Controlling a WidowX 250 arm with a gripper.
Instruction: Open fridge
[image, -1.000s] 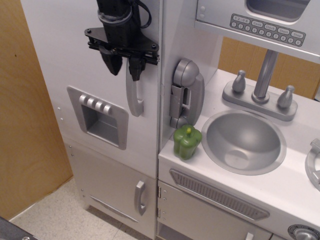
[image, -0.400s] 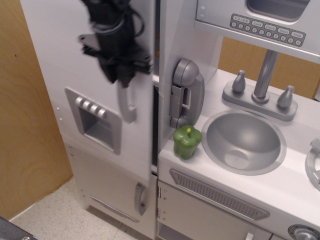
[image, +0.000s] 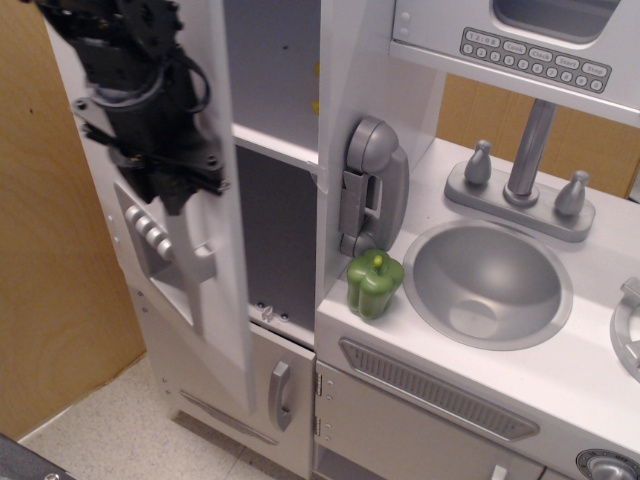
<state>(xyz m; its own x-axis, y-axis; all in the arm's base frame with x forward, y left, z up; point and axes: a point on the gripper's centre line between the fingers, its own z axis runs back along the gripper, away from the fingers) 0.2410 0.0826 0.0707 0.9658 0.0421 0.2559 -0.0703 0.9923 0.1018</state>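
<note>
I see my gripper (image: 178, 195) at the top of the handle (image: 190, 270) on the fridge (image: 215, 180) door, which stands swung well out. The fingers (image: 172, 192) are blurred, so I cannot tell whether they clamp it. Right of them the white shelf (image: 275, 148) shows inside.

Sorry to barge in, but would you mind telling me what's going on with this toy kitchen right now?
The robot arm's gripper is at the curved handle of the toy fridge door and is swinging it open. The door stands well ajar, showing a white shelf and the grey interior behind it. Motion blur hides whether the fingers are clamped on the handle. The smaller lower door is shut, and a green toy pepper sits on the counter beside the sink.
</note>
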